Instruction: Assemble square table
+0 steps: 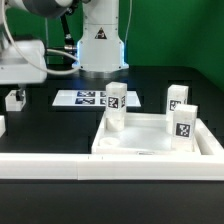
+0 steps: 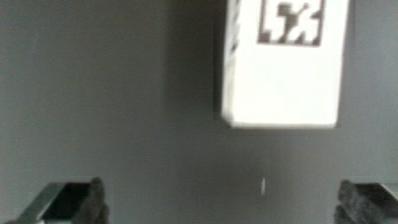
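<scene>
Hovering open end effector [image 2: 219,205] near leg block [image 2: 285,65], apart.

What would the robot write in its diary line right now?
gripper: open, holding nothing | leg block: lying on table ahead of fingers | table top: three legs standing in it

Work surface is a black table [image 1: 60,125]. Resting directly on it: the white square tray-like top [image 1: 150,148], the marker board [image 1: 85,98] farther back, and a long white border rail [image 1: 45,168] along the near edge. One tagged leg block [image 1: 15,98] sits at the exterior view's left.
</scene>
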Controlling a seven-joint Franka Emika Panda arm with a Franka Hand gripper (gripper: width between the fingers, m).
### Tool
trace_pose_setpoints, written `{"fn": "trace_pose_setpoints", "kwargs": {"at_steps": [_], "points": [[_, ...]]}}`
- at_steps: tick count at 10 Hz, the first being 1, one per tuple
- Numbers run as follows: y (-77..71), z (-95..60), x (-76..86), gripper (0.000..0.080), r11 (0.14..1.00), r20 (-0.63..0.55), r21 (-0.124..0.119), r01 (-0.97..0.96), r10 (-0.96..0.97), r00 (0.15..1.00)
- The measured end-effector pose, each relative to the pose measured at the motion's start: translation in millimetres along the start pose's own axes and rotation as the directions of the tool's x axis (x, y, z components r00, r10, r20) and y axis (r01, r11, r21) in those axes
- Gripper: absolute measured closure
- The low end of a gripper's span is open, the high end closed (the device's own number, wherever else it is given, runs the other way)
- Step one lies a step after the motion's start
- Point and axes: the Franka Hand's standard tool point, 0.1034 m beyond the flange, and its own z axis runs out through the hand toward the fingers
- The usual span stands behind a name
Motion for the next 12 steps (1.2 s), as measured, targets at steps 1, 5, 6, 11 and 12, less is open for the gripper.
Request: {"fn": "trace_pose_setpoints", "kwargs": {"at_steps": [1, 5, 6, 11, 12], "points": [[-5.7, 6.0, -3.0, 0.0151, 1.0, 0.088, 0.009, -0.024, 0.023, 0.996], [-18.5, -3.9, -4.5, 0.0151, 0.991, 0.448, 0.077, -0.113, 0.067, 0.892], [-20.3, -1.8, -10.3, 0.0151, 0.99, 0.471, 0.087, -0.112, 0.058, 0.88], [-13.3, 13.4, -22.9, 0.0151, 0.986, 0.524, 0.091, -0.137, 0.07, 0.849], [-14.8, 25.3, -35.3, 0.0151, 0.985, 0.539, 0.091, -0.144, 0.073, 0.839]]}}
